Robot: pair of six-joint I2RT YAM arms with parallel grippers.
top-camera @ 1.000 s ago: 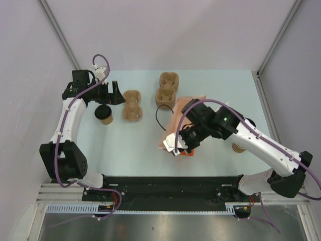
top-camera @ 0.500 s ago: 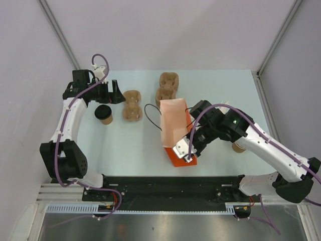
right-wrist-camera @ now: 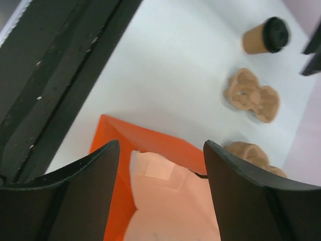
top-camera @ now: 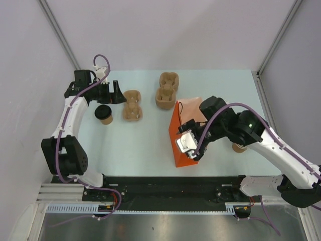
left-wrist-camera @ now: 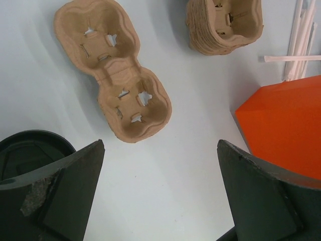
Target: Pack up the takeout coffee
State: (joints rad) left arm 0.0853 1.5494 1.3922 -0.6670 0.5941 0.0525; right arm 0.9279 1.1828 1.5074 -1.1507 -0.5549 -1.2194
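The takeout coffee, a tan cup with a black lid, stands at the left of the table and shows far off in the right wrist view. Only its lid shows in the left wrist view, behind the left finger. My left gripper hovers just behind the cup, open and empty. A brown two-cup carrier lies right of the cup. My right gripper is open above the mouth of an upright orange paper bag, its fingers either side of the peach-coloured tissue paper inside.
A stack of pulp carriers sits at the back middle. A lidless tan cup peeks from under the right arm. White straws lie behind the bag. The black rail runs along the near edge.
My right gripper has opened and let go of the orange bag, which went from tilted to standing upright. The right arm shifted slightly right. The left arm has not moved.
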